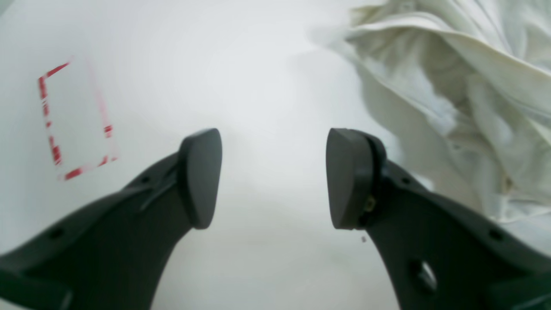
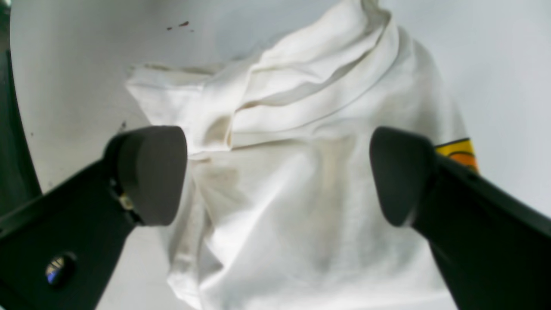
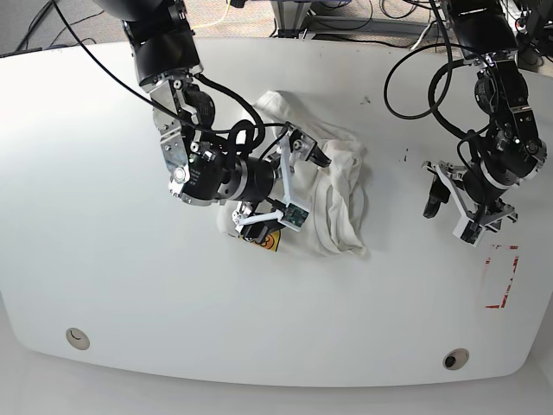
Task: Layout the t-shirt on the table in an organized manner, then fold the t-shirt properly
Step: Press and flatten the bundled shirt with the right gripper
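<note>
Base view shows you the shirt (image 3: 333,194) bunched mid-bench (image 3: 104,259), so layout is not done. Right hand (image 2: 277,176) hovers wide over it, empty; left hand (image 1: 273,178) open, beside. Next, grasp an edge.

The glossy white tabletop (image 3: 104,259) has rounded corners and two small round holes near its front edge, one (image 3: 77,337) on the base view's left and one (image 3: 455,357) on its right. A crumpled white t-shirt (image 3: 341,203) lies bunched near the middle. A red-outlined rectangle mark (image 3: 504,277) sits well apart, toward the right edge.
</note>
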You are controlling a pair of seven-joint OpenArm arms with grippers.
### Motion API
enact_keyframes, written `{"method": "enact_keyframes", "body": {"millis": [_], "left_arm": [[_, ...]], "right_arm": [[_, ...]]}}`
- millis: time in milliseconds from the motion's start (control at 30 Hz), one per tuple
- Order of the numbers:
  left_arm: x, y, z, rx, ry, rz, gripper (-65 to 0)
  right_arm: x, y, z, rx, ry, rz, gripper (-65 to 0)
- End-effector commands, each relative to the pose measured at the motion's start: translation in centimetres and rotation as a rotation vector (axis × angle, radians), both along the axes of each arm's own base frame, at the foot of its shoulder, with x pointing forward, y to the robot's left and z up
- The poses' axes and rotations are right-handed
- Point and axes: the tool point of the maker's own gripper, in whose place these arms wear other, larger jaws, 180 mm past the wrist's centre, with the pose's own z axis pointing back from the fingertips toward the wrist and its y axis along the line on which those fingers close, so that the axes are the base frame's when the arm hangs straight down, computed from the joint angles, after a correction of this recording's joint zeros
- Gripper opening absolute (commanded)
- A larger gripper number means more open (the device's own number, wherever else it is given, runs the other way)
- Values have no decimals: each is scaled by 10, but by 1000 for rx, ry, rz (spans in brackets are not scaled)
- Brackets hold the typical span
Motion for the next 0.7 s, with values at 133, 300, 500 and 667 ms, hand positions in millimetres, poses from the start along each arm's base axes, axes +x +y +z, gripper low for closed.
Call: {"method": "enact_keyframes", "body": {"millis": [133,300,500,667], "left_arm": [[7,12,21,30,-57,-1,-299],[6,13,22,35,-61,-1,-299],[6,21,25,61,-60,0,-299],[6,26,27,61,-66,16,-299]], "right_arm": [[-6,25,16,142,1,-10,0],[-9,37,10,168,46,-9,0],[-11,55,8,220,86,-6,-43],[-10,64,5,253,111,-9,-273]]}}
